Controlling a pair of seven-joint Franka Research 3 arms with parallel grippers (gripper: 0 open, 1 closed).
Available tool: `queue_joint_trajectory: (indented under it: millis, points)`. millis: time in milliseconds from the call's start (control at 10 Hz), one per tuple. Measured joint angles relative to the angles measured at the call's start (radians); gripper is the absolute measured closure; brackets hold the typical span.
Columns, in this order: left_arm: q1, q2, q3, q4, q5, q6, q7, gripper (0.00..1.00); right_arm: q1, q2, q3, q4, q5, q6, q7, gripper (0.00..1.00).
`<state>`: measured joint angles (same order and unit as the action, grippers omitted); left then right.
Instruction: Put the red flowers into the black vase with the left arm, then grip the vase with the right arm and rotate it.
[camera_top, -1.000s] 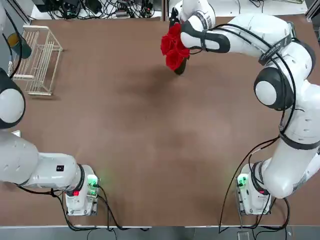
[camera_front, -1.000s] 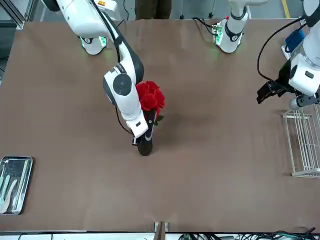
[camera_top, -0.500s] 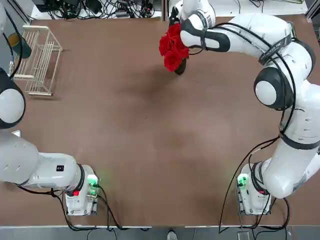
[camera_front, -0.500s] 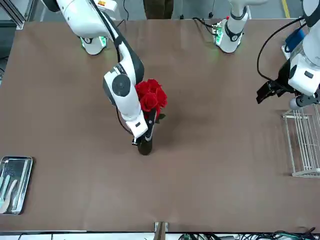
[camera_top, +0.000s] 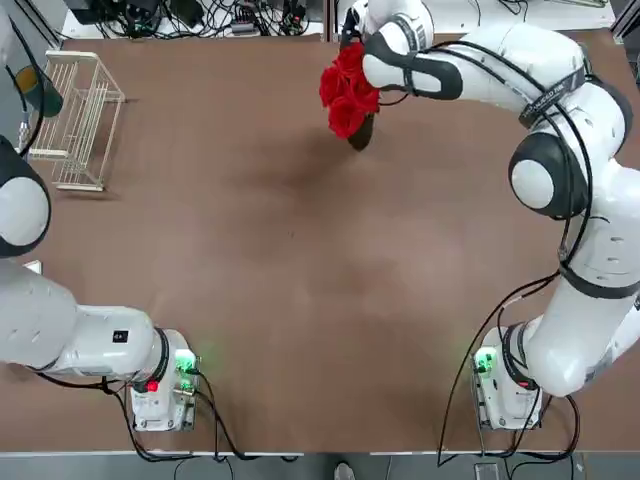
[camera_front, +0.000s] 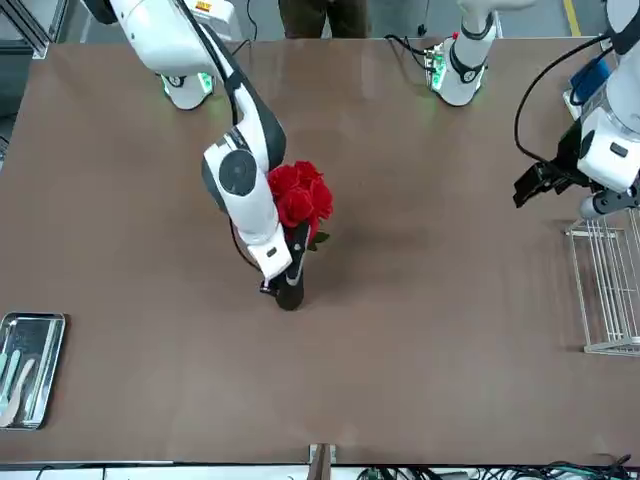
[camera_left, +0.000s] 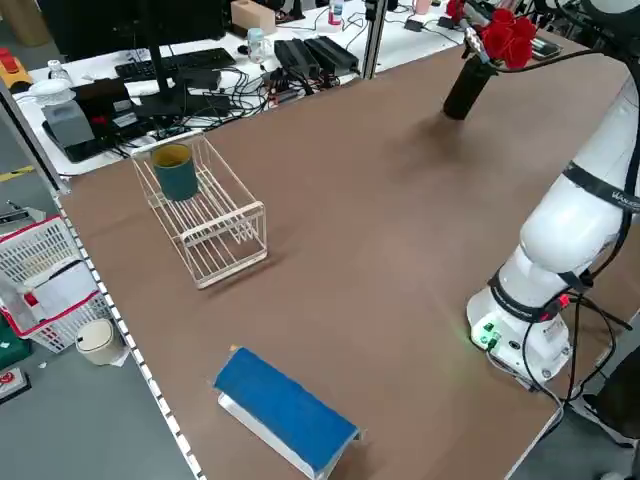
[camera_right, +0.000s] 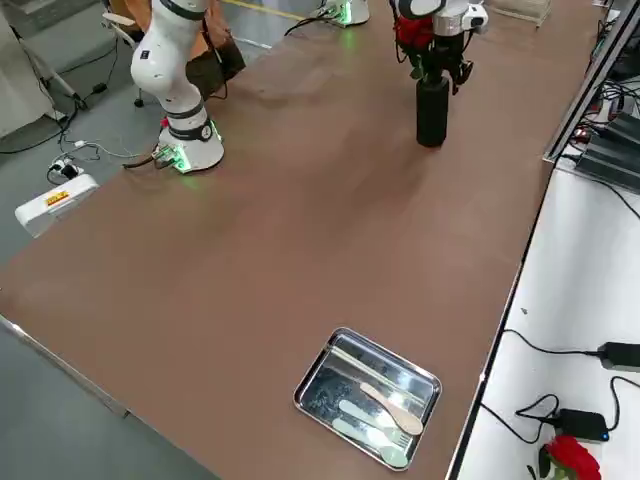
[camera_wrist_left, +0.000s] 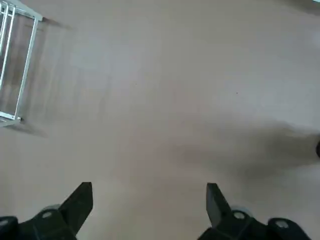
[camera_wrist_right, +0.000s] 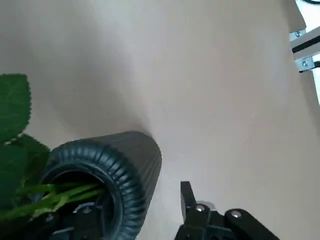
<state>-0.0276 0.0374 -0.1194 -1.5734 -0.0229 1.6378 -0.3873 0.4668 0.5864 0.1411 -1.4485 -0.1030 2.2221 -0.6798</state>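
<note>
The red flowers (camera_top: 345, 88) stand in the black vase (camera_top: 360, 134) at the far middle of the table, blooms above its mouth (camera_front: 298, 194). The vase stands upright (camera_right: 432, 108). My right gripper (camera_front: 281, 284) is low beside the vase, open. In the right wrist view one fingertip (camera_wrist_right: 188, 194) is apart from the ribbed vase wall (camera_wrist_right: 125, 160), and green stems show inside the mouth. My left gripper (camera_wrist_left: 149, 192) hovers open over bare table with nothing in it, near the wire rack (camera_front: 530, 186).
A white wire rack (camera_top: 75, 120) stands at the far left with a teal cup (camera_left: 176, 172) at its end. A metal tray (camera_right: 368, 395) with utensils lies near the far right corner. A blue box (camera_left: 285, 410) sits at the left edge. A person (camera_front: 320, 14) stands behind the bases.
The right gripper's fingers have spread apart off the vase and the wrist has drawn back a little. The flowers shifted slightly. The left arm has not moved.
</note>
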Motion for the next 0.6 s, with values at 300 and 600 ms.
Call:
queue_joint_trajectory:
  millis: [300,600]
  points:
    - [0.001,0.001,0.000,0.000,0.000,0.000,0.000,0.00,-0.009,0.000,0.000,0.023,0.026,-0.025,-0.003,0.36]
    - [0.001,0.001,0.000,0.000,0.000,-0.001,0.000,0.00,-0.023,-0.001,-0.001,0.068,0.068,-0.105,-0.010,0.33]
